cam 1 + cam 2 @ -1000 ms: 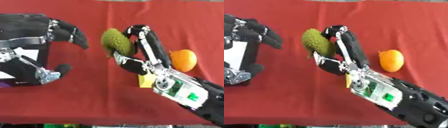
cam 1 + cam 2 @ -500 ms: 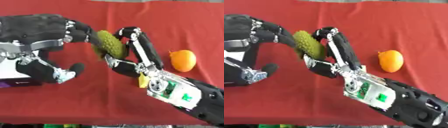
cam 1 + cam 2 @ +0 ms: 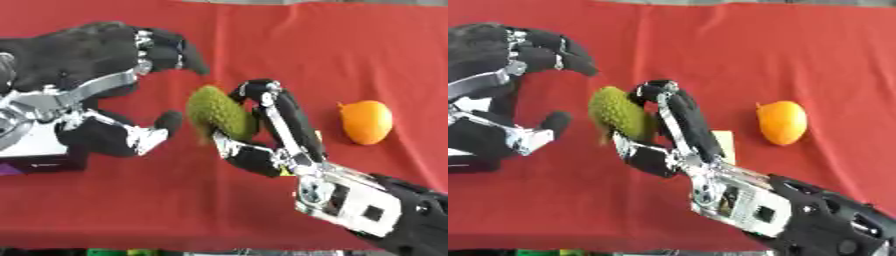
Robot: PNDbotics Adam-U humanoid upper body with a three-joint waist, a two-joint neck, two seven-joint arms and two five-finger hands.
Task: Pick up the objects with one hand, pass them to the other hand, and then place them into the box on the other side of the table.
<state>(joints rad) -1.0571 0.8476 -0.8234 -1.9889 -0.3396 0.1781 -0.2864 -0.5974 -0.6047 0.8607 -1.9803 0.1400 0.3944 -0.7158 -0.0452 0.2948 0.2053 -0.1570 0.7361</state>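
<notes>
Your right hand (image 3: 262, 135) comes up from the lower right of the frame and has the bumpy green fruit (image 3: 217, 114) pinched, fingers curled over its right side and thumb under its lower edge. The fruit sits at the centre of the frame, held tilted above the red tabletop (image 3: 350, 55).

Your left hand (image 3: 105, 100) is at the left of the frame, spread wide: fingers (image 3: 166, 47) arched over the upper left of the fruit, thumb (image 3: 162, 125) reaching in from below left. The thumb tip is just beside the fruit's left side; it does not touch. The fingers are apart from it, curved but closed on nothing.

An orange fruit (image 3: 366, 121) lies on the cloth at the right, well apart from both hands. A pale yellow block (image 3: 724, 145) peeks out behind your right hand. At the left edge, under your left arm, part of a white box (image 3: 35, 145) shows with a purple patch at its lower corner. No readable writing anywhere.
</notes>
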